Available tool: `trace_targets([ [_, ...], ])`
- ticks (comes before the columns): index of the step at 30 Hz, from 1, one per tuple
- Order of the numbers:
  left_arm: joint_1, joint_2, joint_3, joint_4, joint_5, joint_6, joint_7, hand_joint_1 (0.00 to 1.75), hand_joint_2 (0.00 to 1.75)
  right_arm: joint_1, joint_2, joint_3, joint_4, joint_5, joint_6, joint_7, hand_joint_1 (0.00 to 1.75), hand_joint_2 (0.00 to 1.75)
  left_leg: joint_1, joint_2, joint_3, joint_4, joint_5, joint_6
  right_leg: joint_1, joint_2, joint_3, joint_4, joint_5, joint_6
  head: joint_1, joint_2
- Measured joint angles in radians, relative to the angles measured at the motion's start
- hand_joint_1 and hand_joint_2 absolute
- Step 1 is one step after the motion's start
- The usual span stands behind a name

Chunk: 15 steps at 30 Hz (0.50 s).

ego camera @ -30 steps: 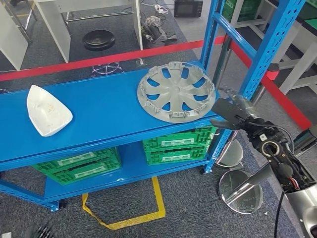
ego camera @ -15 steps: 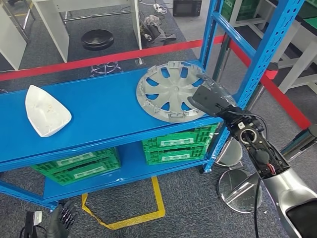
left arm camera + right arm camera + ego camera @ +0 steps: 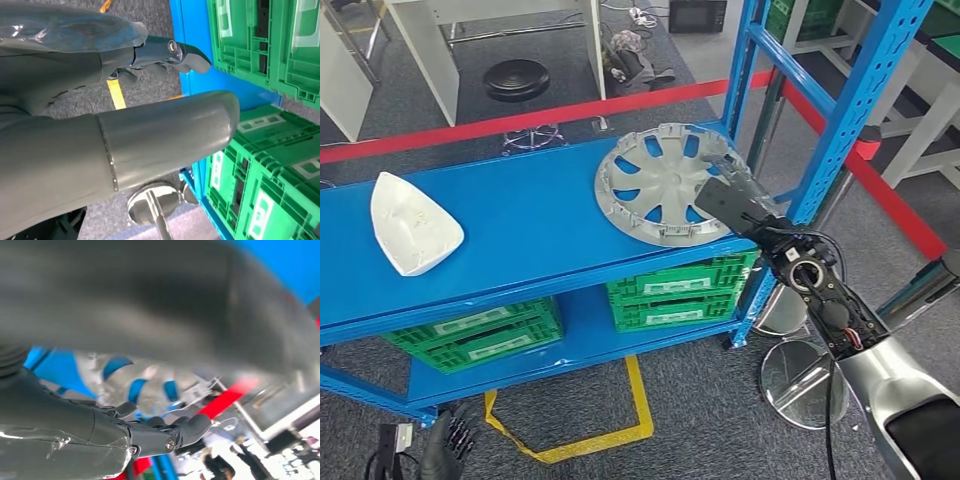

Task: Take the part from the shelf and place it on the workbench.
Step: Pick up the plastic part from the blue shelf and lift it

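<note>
The right hand (image 3: 733, 200) reaches over the hubcap's (image 3: 660, 183) near edge on the blue shelf (image 3: 524, 225); its grip cannot be told. The left hand (image 3: 448, 448) hangs low, fingers apart

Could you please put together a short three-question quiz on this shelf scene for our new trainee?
1. True or false: the right hand is over the near right edge of the hubcap.
2. What lies at the left end of the shelf? A) white part B) red bucket C) black wheel
3. Fill in: the green crates sit ___ the top shelf board.

Key: 1 true; 2 A; 3 below.
</note>
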Motion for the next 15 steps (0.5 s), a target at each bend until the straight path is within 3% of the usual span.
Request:
trace_targets([
  [4, 0.006, -0.009, -0.011, -0.002, 0.055, 0.012, -0.002, 0.00, 0.00, -0.034, 0.038, 0.025, 0.056, 0.011, -0.010, -0.037, 0.00, 1.75, 0.000, -0.001, 0.000, 0.000, 0.000, 0.000, 0.000, 0.000, 0.000, 0.000, 0.000, 0.000, 0.000, 0.000],
  [9, 0.008, -0.013, -0.051, -0.018, 0.183, 0.013, -0.003, 0.00, 0.00, -0.054, 0.047, 0.037, 0.106, 0.015, -0.018, -0.070, 0.00, 1.75, 0.000, -0.002, 0.000, 0.000, 0.000, 0.000, 0.000, -0.001, 0.000, 0.000, 0.000, 0.000, 0.000, 0.000],
  [15, -0.025, -0.024, -0.125, -0.030, 0.232, 0.036, 0.001, 0.00, 0.00, -0.070, 0.046, 0.034, 0.125, 0.042, -0.036, -0.037, 0.00, 1.75, 0.000, -0.002, 0.000, 0.001, 0.000, 0.000, 0.000, -0.001, -0.001, 0.000, 0.000, 0.000, 0.000, 0.000],
])
